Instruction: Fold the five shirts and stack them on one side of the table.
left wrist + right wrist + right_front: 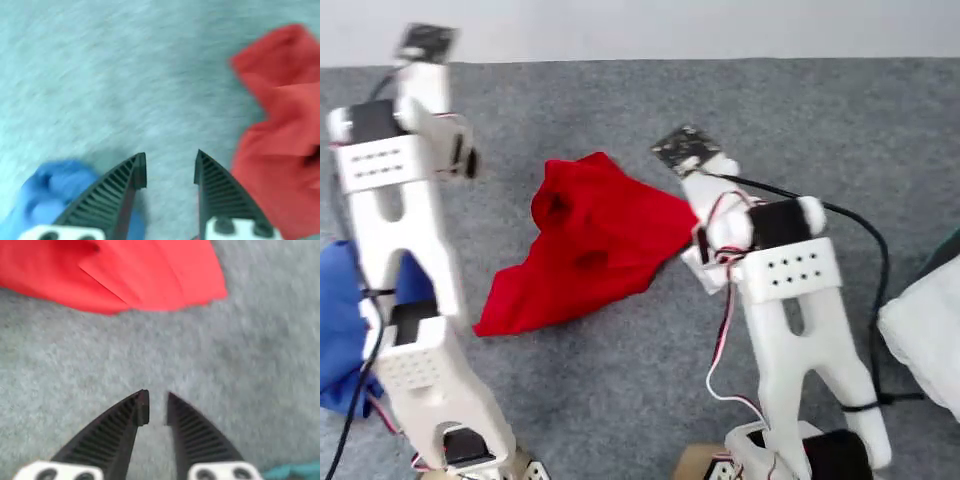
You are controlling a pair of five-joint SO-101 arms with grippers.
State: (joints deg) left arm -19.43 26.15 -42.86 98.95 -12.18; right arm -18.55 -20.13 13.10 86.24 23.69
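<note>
Overhead, white cloth (pixel 925 335) lies well apart from the red shirt (pixel 590 245).

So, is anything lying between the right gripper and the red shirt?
Nothing visible does. Bare grey table covering is all that lies between the right gripper and the red shirt, which is apart from it.

The high view looks down over the table (pixel 620 400) from above. Both wrist views face it closely; all share the red shirt (pixel 590 240).
</note>
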